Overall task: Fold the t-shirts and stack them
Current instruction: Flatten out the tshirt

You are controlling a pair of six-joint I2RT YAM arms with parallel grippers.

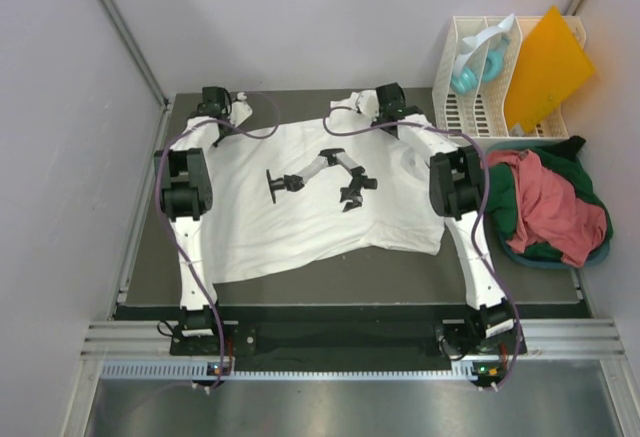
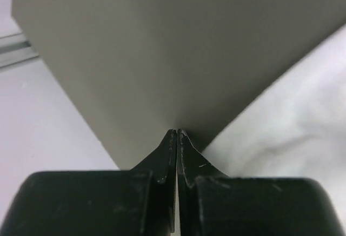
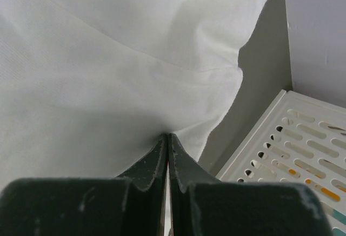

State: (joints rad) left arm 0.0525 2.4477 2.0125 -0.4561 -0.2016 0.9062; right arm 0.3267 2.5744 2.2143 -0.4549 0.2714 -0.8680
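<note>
The white t-shirt (image 1: 320, 227) is spread flat across the middle of the dark table (image 1: 145, 267), and both arms are stretched to its far edge.

The left gripper (image 1: 215, 105) is seen at the far left corner of the shirt. In the left wrist view its fingers (image 2: 167, 155) are pressed together, with no gap between the tips. The tips are held over the bare table (image 2: 162, 47), and the white t-shirt (image 2: 292, 122) lies just beside them, to the right.

The right gripper (image 1: 388, 100) is placed at the far right shoulder of the shirt. In the right wrist view its fingers (image 3: 181, 163) are also pressed together, and the tips are set against the white t-shirt (image 3: 108, 58), where the creases run together. Whether a fold is pinched between them cannot be told. The white rack (image 3: 292, 139) is seen close by on the right.

A salmon-red shirt (image 1: 550, 202) and a dark green shirt (image 1: 503, 202) are heaped at the right of the table, well apart from both grippers. Behind them an orange sheet (image 1: 545, 67) is leaned in the rack (image 1: 460, 107).
</note>
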